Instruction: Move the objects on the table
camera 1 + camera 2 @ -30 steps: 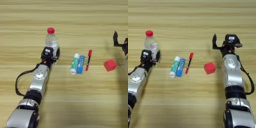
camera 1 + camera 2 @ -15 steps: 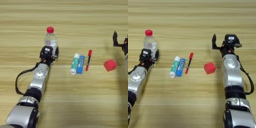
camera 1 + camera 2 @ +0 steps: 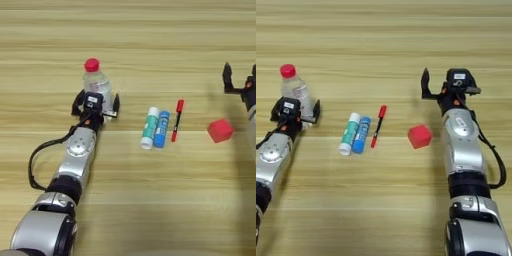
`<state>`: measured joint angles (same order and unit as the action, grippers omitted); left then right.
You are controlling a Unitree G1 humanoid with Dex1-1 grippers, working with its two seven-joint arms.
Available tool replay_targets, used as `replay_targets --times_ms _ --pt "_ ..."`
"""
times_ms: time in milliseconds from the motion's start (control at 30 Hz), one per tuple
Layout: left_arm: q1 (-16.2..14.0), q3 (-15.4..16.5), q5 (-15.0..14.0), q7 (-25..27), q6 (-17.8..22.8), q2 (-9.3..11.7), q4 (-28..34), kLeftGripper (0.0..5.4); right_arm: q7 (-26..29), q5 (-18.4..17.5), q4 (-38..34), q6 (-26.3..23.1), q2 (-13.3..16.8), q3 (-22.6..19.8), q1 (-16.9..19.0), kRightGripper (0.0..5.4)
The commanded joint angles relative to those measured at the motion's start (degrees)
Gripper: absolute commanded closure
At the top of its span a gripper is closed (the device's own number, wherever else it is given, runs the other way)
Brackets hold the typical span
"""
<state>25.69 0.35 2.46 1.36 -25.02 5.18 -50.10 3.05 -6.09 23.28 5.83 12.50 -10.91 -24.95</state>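
A: In the left eye view we are seeing the left pincer point(image 3: 96, 102) letting go of the clear bottle point(image 3: 96, 82) it held a second ago, fingers spread either side of its base. The right pincer is cut off at the edge.

B: In the right eye view we are finding the right pincer point(image 3: 448, 90) unmoved, spread open beyond and to the right of the red cube point(image 3: 420, 136). The green-and-white tube point(image 3: 349, 133), blue tube point(image 3: 361, 135) and marker point(image 3: 378, 125) are lying mid-tabletop point(image 3: 384, 40). The bottle's base is hidden.
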Motion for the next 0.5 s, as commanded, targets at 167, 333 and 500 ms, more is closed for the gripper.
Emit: replay_targets --times_ms 167,333,500 --pt "0.3 -0.3 0.6 0.1 -0.4 0.1 1.6 0.03 0.8 0.1 -1.0 -0.9 -0.3 0.8 -0.4 0.0" --pt "-0.3 -0.1 -0.3 1.0 -2.2 -0.2 4.3 0.03 1.2 0.1 -1.4 -1.1 -0.4 0.9 -0.2 0.0" --pt "-1.3 -0.1 0.0 0.9 -4.6 0.0 8.7 0.03 1.1 0.3 -1.6 -1.1 -0.5 1.1 0.0 0.0"
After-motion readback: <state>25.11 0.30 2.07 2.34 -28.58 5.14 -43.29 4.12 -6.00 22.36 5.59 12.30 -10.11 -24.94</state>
